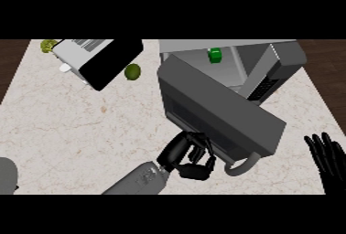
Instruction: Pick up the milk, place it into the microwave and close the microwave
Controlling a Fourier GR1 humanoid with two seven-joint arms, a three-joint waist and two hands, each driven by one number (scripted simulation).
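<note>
Left hand (189,155) curled against microwave door (216,112), holding nothing visible; green milk (215,55) half hidden inside microwave (270,64); right hand (327,157) spread, cut off.

A grey forearm (138,179) — rounded, smooth, with faint pale markings on its top — ends in a glossy black left hand (187,153). The right hand (329,157) is black too — slim, segmented fingers.

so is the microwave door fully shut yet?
No. The microwave door stands swung open, with the left hand at its outer face near the handle.
</note>
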